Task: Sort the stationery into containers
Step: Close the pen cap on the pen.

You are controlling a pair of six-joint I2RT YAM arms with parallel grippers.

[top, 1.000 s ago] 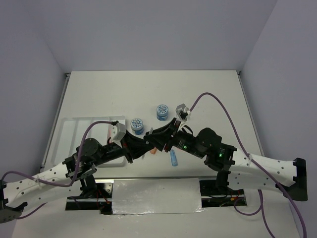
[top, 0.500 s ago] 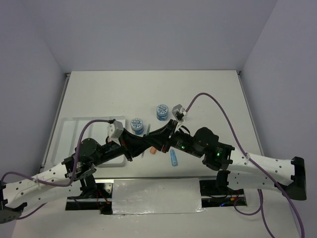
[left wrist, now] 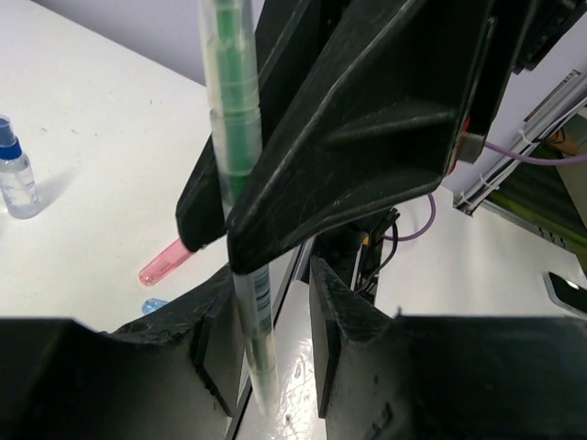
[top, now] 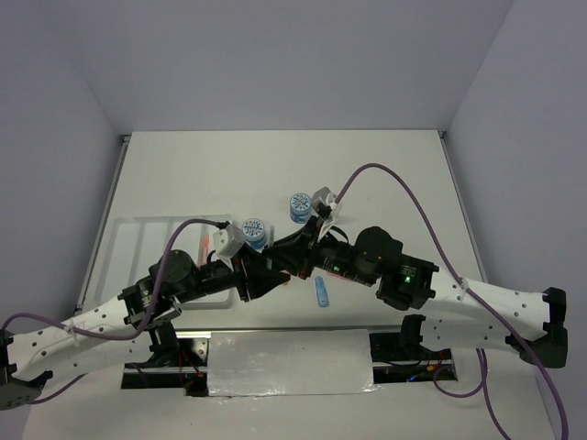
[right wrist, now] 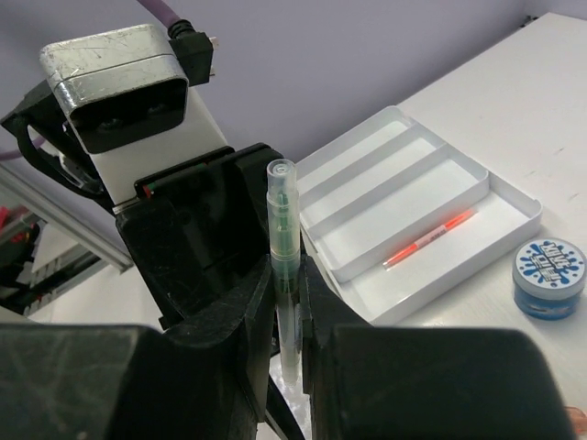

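Green pen (right wrist: 284, 229) upright above desk (top: 385, 174), near front centre. Pinched tight between fingers of right claw (right wrist: 286, 305). Left claw (left wrist: 271, 293) parted around same barrel, gap showing on one side. White tray (right wrist: 500, 192) at desk's left, orange pen (right wrist: 431, 236) in one long compartment. Blue-and-white pot (right wrist: 548, 275) just beside tray; tiny bottle (left wrist: 14, 174) standing apart.

left jaws apparently parted, right jaws clamped
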